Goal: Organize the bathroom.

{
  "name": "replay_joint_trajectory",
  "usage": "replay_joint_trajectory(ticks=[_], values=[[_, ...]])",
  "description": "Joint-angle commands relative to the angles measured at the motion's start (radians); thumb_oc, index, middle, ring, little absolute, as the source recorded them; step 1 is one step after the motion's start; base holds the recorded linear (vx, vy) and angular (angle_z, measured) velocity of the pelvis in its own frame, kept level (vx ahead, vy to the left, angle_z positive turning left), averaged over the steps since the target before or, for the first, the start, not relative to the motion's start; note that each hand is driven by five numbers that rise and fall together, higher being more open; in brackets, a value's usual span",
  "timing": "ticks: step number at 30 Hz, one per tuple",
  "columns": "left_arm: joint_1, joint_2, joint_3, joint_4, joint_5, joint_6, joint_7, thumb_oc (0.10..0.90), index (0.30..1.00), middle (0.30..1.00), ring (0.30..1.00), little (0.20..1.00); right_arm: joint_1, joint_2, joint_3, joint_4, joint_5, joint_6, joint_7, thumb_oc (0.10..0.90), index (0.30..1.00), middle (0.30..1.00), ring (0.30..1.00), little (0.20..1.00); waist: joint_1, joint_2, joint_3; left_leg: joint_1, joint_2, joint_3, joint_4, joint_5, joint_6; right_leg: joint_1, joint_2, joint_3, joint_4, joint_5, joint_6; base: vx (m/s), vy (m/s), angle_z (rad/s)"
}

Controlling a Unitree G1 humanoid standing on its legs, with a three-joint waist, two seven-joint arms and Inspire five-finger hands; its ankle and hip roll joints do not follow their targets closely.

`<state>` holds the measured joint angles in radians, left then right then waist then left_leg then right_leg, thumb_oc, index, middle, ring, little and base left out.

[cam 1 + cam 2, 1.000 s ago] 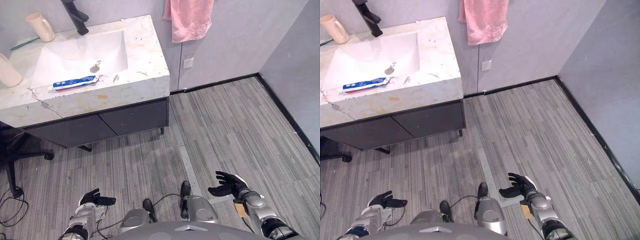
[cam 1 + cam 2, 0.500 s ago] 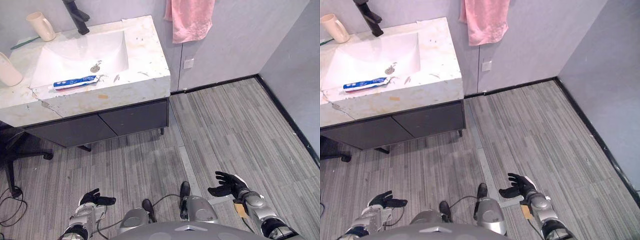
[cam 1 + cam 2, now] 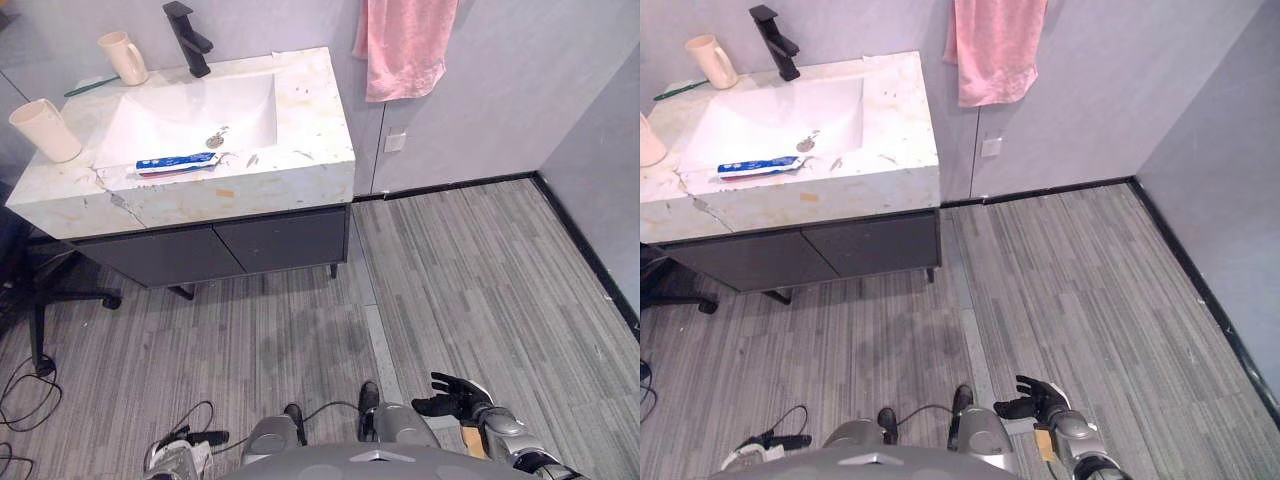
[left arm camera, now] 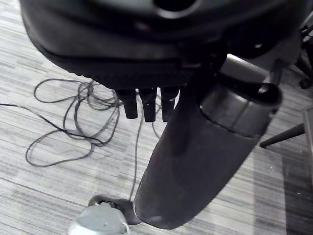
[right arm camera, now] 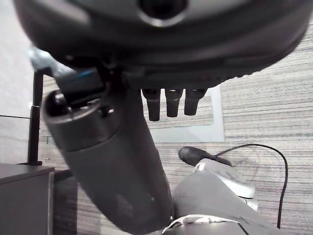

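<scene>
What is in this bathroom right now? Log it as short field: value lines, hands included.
left hand: well above the floor, open, holding nothing
right hand: well above the floor, open, holding nothing
vanity counter: marble top with a white sink, dark cabinet below
toothpaste tube: lying on the front rim of the sink
faucet: black, behind the sink
cups: one cup left of the faucet, another cup at the counter's left end
toothbrush: green, lying beside the rear cup
towel: pink, hanging on the wall right of the counter

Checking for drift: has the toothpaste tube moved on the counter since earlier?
No. The toothpaste tube still lies at the front edge of the basin, left of the drain; the camera moved, not it.
</scene>
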<state>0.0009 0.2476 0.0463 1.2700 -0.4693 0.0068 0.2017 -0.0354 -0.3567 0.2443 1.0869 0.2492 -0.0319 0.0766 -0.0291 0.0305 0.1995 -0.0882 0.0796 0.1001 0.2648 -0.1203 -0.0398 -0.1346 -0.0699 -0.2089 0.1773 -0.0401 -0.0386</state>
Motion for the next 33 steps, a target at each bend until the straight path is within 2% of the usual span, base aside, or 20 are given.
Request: replay_joint_trajectory(ticks=[1, 3, 5, 7, 9, 10, 11, 12, 13, 14, 15, 16, 17, 19, 20, 21, 23, 25, 29, 33], values=[[-0.024, 0.067, -0.017, -0.033, -0.001, -0.020, 0.023, 0.800, 0.900, 0.900, 0.900, 0.900, -0.013, 0.012, -0.001, -0.012, 0.020, -0.038, 0.001, 0.800, 0.900, 0.900, 0.900, 0.900, -0.021, -0.001, 0.043, -0.078, 0.093, -0.047, 0.012, 0.134, -0.005, 0.105, -0.020, 0.071, 0.048, -0.143, 0.076, 0.10, 0.297, 0.17], [-0.033, 0.073, -0.024, -0.033, 0.021, -0.007, 0.031, 0.800, 0.900, 0.900, 0.900, 0.900, -0.021, 0.005, -0.001, -0.014, 0.036, -0.045, -0.005, 0.800, 0.900, 0.900, 0.900, 0.900, -0.025, 0.008, 0.059, -0.085, 0.130, -0.100, -0.001, 0.155, -0.010, 0.065, -0.050, 0.100, 0.106, -0.160, 0.085, 0.09, 0.392, 0.08], [-0.047, 0.078, -0.032, -0.034, 0.023, -0.001, 0.032, 0.800, 0.900, 0.900, 0.900, 0.900, -0.036, -0.003, 0.006, -0.023, 0.054, -0.038, -0.014, 0.800, 0.900, 0.900, 0.900, 0.900, -0.027, 0.012, 0.072, -0.094, 0.127, -0.121, 0.029, 0.133, -0.012, 0.025, -0.085, 0.120, 0.143, -0.160, 0.097, 0.11, 0.421, -0.12], [-0.056, 0.076, -0.043, -0.052, 0.049, 0.009, 0.033, 0.800, 0.900, 0.900, 0.900, 0.900, -0.040, -0.003, -0.002, -0.029, 0.043, -0.038, -0.009, 0.800, 0.900, 0.900, 0.900, 0.900, -0.032, 0.012, 0.085, -0.116, 0.099, -0.073, 0.116, 0.070, -0.003, 0.004, -0.133, 0.127, 0.178, -0.153, 0.118, 0.13, 0.361, -0.17], [-0.058, 0.078, -0.056, -0.066, 0.037, 0.008, 0.035, 0.800, 0.900, 0.900, 0.900, 0.900, -0.038, -0.004, -0.004, -0.039, 0.030, -0.037, -0.003, 0.800, 0.900, 0.900, 0.900, 0.900, -0.030, 0.012, 0.094, -0.136, 0.075, -0.068, 0.161, 0.028, -0.003, -0.002, -0.163, 0.126, 0.194, -0.146, 0.133, 0.17, 0.409, 0.08], [-0.058, 0.084, -0.062, -0.091, 0.052, 0.033, 0.051, 0.800, 0.900, 0.900, 0.900, 0.900, -0.024, -0.004, -0.005, -0.062, -0.012, -0.026, 0.002, 0.800, 0.900, 0.900, 0.900, 0.900, -0.029, 0.010, 0.096, -0.121, 0.032, -0.022, 0.158, -0.032, 0.021, 0.026, -0.217, 0.116, 0.169, -0.111, 0.155, 0.27, 0.560, 0.15], [-0.054, 0.085, -0.060, -0.097, 0.051, 0.037, 0.054, 0.800, 0.900, 0.900, 0.900, 0.900, -0.021, -0.004, -0.007, -0.071, -0.016, -0.020, -0.001, 0.800, 0.900, 0.900, 0.900, 0.900, -0.023, 0.011, 0.094, -0.108, 0.016, -0.017, 0.145, -0.040, 0.022, 0.026, -0.243, 0.093, 0.154, -0.082, 0.157, 0.33, 0.632, -0.07], [-0.037, 0.091, -0.053, -0.122, 0.028, 0.043, 0.066, 0.800, 0.900, 0.900, 0.900, 0.900, -0.019, -0.004, -0.010, -0.086, -0.048, -0.015, 0.008, 0.800, 0.900, 0.900, 0.900, 0.900, -0.009, 0.019, 0.096, -0.065, -0.001, 0.027, 0.105, -0.052, 0.028, 0.003, -0.291, 0.038, 0.173, -0.007, 0.163, 0.19, 0.372, -0.25], [-0.031, 0.095, -0.048, -0.129, 0.031, 0.045, 0.067, 0.800, 0.900, 0.900, 0.900, 0.900, -0.019, -0.005, -0.012, -0.087, -0.057, -0.021, 0.013, 0.800, 0.900, 0.900, 0.900, 0.900, -0.004, 0.022, 0.096, -0.052, -0.001, 0.044, 0.092, -0.053, 0.032, -0.004, -0.299, 0.023, 0.184, 0.005, 0.163, 0.21, 0.364, -0.51], [-0.014, 0.103, -0.036, -0.137, 0.039, 0.046, 0.074, 0.800, 0.900, 0.900, 0.900, 0.900, -0.020, -0.006, -0.016, -0.095, -0.078, -0.026, 0.027, 0.800, 0.900, 0.900, 0.900, 0.900, 0.010, 0.025, 0.096, -0.023, -0.004, 0.086, 0.060, -0.054, 0.039, -0.006, -0.297, -0.035, 0.196, 0.009, 0.164, 0.16, 0.160, -0.70], [-0.001, 0.106, -0.026, -0.139, 0.052, 0.041, 0.075, 0.800, 0.900, 0.900, 0.900, 0.900, -0.022, -0.006, -0.018, -0.097, -0.086, -0.032, 0.033, 0.800, 0.900, 0.900, 0.900, 0.900, 0.012, 0.026, 0.096, -0.006, -0.007, 0.096, 0.040, -0.051, 0.041, -0.011, -0.272, -0.037, 0.194, 0.001, 0.163, 0.25, 0.047, -1.08], [0.016, 0.117, -0.030, -0.134, 0.080, 0.025, 0.068, 0.800, 0.900, 0.900, 0.900, 0.900, -0.019, -0.006, -0.023, -0.095, -0.067, -0.040, 0.030, 0.800, 0.900, 0.900, 0.900, 0.900, -0.011, 0.018, 0.088, 0.008, -0.033, 0.081, 0.023, -0.056, 0.044, -0.039, -0.177, 0.020, 0.120, -0.008, 0.175, 0.19, -0.035, -1.13], [0.017, 0.119, -0.030, -0.133, 0.083, 0.023, 0.067, 0.800, 0.900, 0.900, 0.900, 0.900, -0.019, -0.006, -0.023, -0.095, -0.066, -0.040, 0.030, 0.800, 0.900, 0.900, 0.900, 0.900, -0.012, 0.017, 0.086, 0.007, -0.036, 0.080, 0.022, -0.056, 0.045, -0.042, -0.171, 0.024, 0.112, -0.006, 0.176, 0.23, -0.104, -0.99], [0.014, 0.136, -0.044, -0.137, 0.073, 0.011, 0.064, 0.800, 0.900, 0.900, 0.900, 0.900, -0.021, -0.001, -0.033, -0.063, -0.066, -0.053, 0.037, 0.800, 0.900, 0.900, 0.900, 0.900, -0.019, -0.002, 0.083, 0.017, -0.079, 0.068, 0.010, -0.074, 0.060, -0.066, -0.166, -0.005, 0.008, 0.063, 0.194, 0.20, -0.124, -0.03], [0.011, 0.142, -0.040, -0.140, 0.056, 0.000, 0.065, 0.800, 0.900, 0.900, 0.900, 0.900, -0.020, 0.001, -0.035, -0.055, -0.079, -0.048, 0.044, 0.800, 0.900, 0.900, 0.900, 0.900, -0.026, -0.004, 0.087, 0.022, -0.088, 0.066, 0.014, -0.090, 0.067, -0.083, -0.152, 0.012, -0.007, 0.083, 0.199, 0.19, -0.168, 0.60], [0.010, 0.147, -0.037, -0.142, 0.054, -0.003, 0.061, 0.800, 0.900, 0.900, 0.900, 0.900, -0.016, 0.000, -0.035, -0.048, -0.080, -0.045, 0.047, 0.800, 0.900, 0.900, 0.900, 0.900, -0.035, -0.003, 0.082, 0.011, -0.090, 0.054, 0.024, -0.089, 0.073, -0.090, -0.126, 0.058, 0.005, 0.063, 0.192, 0.16, -0.164, 0.56], [0.004, 0.148, -0.035, -0.149, 0.049, -0.002, 0.062, 0.800, 0.900, 0.900, 0.900, 0.900, -0.005, -0.003, -0.025, -0.037, -0.066, -0.042, 0.040, 0.800, 0.900, 0.900, 0.900, 0.900, -0.041, -0.002, 0.071, 0.000, -0.094, 0.033, 0.039, -0.079, 0.068, -0.053, -0.093, 0.077, -0.007, 0.040, 0.172, 0.16, -0.184, 0.55], [0.006, 0.139, -0.020, -0.153, 0.020, 0.008, 0.065, 0.800, 0.900, 0.900, 0.900, 0.900, 0.017, 0.003, -0.019, -0.041, -0.064, -0.035, 0.025, 0.800, 0.900, 0.900, 0.900, 0.900, -0.045, 0.005, 0.052, -0.006, -0.069, 0.014, 0.062, -0.002, 0.040, -0.019, -0.048, 0.075, -0.006, 0.000, 0.137, 0.25, -0.211, 0.87], [0.001, 0.123, -0.007, -0.139, 0.000, 0.003, 0.062, 0.800, 0.900, 0.900, 0.900, 0.900, 0.033, 0.006, -0.011, -0.056, -0.076, -0.031, 0.009, 0.800, 0.900, 0.900, 0.900, 0.900, -0.051, -0.008, 0.039, -0.011, -0.045, -0.001, 0.114, 0.050, 0.025, 0.014, -0.024, 0.071, -0.037, -0.011, 0.102, 0.16, -0.158, 0.32], [-0.006, 0.105, -0.001, -0.110, 0.014, -0.016, 0.038, 0.800, 0.900, 0.900, 0.900, 0.900, 0.042, -0.002, -0.018, -0.039, -0.073, -0.053, 0.005, 0.800, 0.900, 0.900, 0.900, 0.900, -0.062, -0.030, 0.044, -0.072, -0.019, 0.026, 0.302, 0.080, 0.018, 0.043, -0.008, 0.064, -0.047, -0.023, 0.064, 0.10, -0.111, 0.07]])
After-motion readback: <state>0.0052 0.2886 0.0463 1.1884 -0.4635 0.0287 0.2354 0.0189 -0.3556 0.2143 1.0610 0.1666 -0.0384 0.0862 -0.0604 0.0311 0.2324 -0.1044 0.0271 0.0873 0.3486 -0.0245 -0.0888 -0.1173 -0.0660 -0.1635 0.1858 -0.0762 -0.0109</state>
